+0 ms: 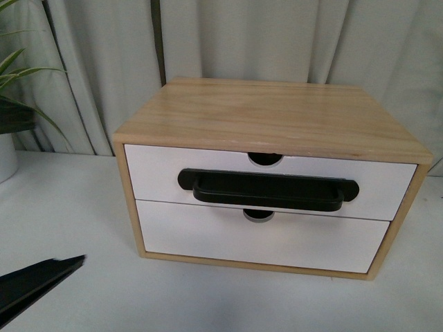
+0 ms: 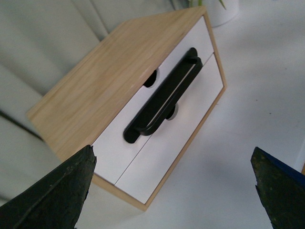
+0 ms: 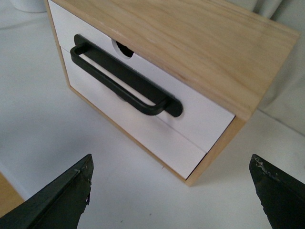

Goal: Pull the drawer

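White table (image 1: pixel 69 228) with wooden drawer box (image 1: pixel 270 114) and plant pot (image 1: pixel 5 159)

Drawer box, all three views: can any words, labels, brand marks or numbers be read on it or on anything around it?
None: no word, label, brand mark or number shows in any view.
The drawer, its black handle, the lower front and the wooden top are plain.
The pot is plain as far as it shows.

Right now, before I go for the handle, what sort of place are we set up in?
Probably a staged tabletop demo area rather than a lived-in room: a plain white table, a pale curtain backdrop, a potted plant at the edge, and a small wooden drawer box set out on the table.
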